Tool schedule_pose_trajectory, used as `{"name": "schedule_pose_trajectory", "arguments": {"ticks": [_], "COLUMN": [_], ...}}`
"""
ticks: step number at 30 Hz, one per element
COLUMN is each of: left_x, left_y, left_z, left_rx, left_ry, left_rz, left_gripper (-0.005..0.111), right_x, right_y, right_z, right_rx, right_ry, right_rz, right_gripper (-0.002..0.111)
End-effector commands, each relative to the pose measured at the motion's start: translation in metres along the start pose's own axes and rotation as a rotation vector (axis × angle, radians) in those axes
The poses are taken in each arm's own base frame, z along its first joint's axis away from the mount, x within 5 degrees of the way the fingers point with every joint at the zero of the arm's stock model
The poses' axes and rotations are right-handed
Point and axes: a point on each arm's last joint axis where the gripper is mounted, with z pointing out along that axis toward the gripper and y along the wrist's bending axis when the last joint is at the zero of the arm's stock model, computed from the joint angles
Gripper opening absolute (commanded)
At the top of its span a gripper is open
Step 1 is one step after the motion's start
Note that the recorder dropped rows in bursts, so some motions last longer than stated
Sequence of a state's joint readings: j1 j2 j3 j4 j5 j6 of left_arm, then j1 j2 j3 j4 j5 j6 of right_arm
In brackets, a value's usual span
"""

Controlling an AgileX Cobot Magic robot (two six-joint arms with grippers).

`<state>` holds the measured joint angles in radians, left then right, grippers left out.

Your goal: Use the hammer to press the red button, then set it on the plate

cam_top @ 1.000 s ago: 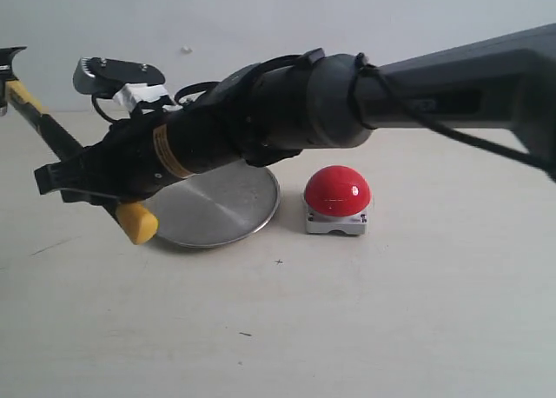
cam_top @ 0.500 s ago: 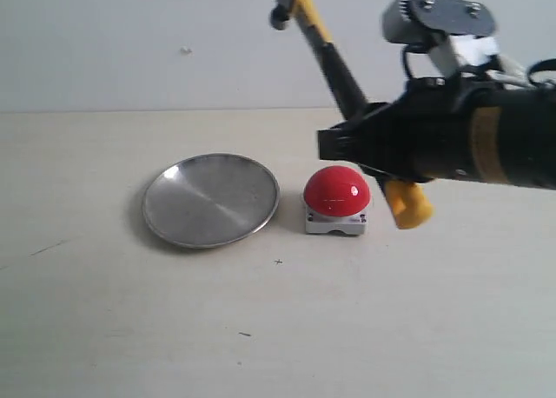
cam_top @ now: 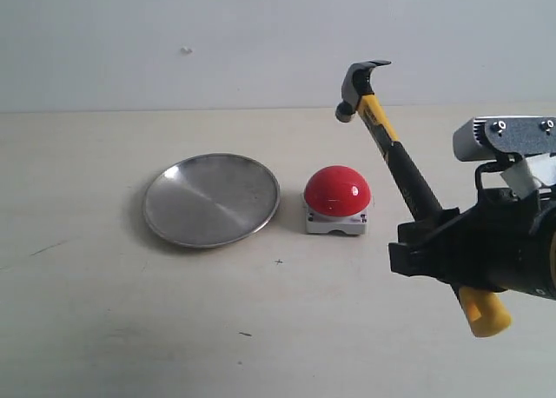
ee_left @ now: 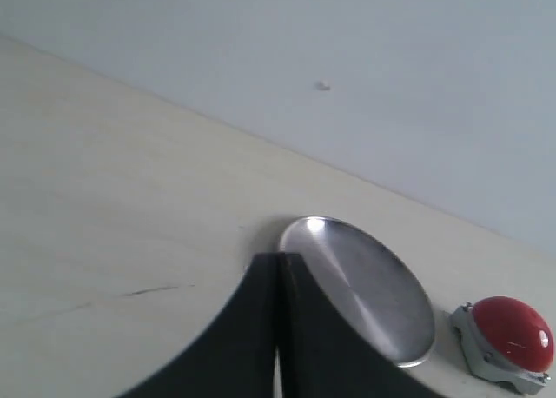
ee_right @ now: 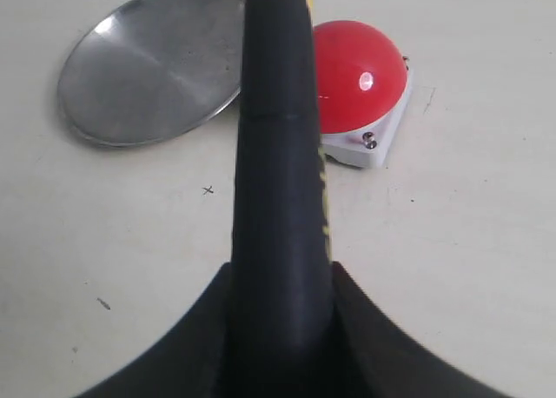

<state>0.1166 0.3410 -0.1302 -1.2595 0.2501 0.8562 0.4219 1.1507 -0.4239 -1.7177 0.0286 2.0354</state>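
My right gripper (cam_top: 426,242) is shut on the black handle of the hammer (cam_top: 401,172), held above the table to the right of the red button (cam_top: 337,191). The hammer slants up and left, its dark head (cam_top: 360,83) in the air above and just right of the button, its yellow end (cam_top: 483,311) low at the right. In the right wrist view the hammer (ee_right: 280,155) runs from my right gripper (ee_right: 280,281) over the gap between plate (ee_right: 152,63) and red button (ee_right: 356,76). The silver plate (cam_top: 211,199) lies left of the button. My left gripper (ee_left: 278,263) is shut and holds nothing, away from the plate (ee_left: 365,285).
A pale tabletop (cam_top: 261,328) carries a few small dark marks (cam_top: 246,334). A plain light wall (cam_top: 217,33) rises behind it. The button (ee_left: 511,337) shows at the edge of the left wrist view.
My right arm has swung from the far left across the plate and button to the right side, carrying the hammer. The hammer head now hangs lower, above and right of the button.
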Motion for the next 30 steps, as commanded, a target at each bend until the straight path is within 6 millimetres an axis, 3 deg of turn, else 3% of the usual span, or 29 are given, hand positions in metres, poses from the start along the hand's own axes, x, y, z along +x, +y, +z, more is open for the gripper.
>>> {"name": "schedule_pose_trajectory", "arguments": {"ticks": [1, 7, 12, 18, 23, 30], "left_x": [0.023, 0.028, 0.029, 0.029, 0.029, 0.029], "left_y": [0.014, 0.014, 0.013, 0.012, 0.012, 0.012], "left_z": [-0.005, -0.012, -0.012, -0.012, -0.012, -0.012], "left_rx": [-0.047, -0.019, -0.007, -0.001, -0.001, -0.001], "left_ry": [-0.035, -0.087, -0.088, -0.082, -0.082, -0.082], "left_rz": [-0.040, -0.022, -0.012, -0.012, -0.012, -0.012], "left_gripper": [0.000, 0.000, 0.000, 0.000, 0.000, 0.000], "right_x": [-0.004, 0.003, -0.007, -0.013, -0.010, -0.017], "right_y": [-0.007, -0.029, -0.040, -0.027, -0.031, -0.022], "right_z": [-0.004, -0.004, -0.005, -0.003, -0.003, 0.003], "right_rx": [0.067, 0.292, 0.497, 0.389, 0.365, 0.210], "right_ry": [-0.047, -0.036, 0.113, 0.194, 0.243, 0.154], "right_rz": [-0.007, -0.035, -0.184, -0.187, -0.170, -0.088], "right_gripper": [0.000, 0.000, 0.000, 0.000, 0.000, 0.000]}}
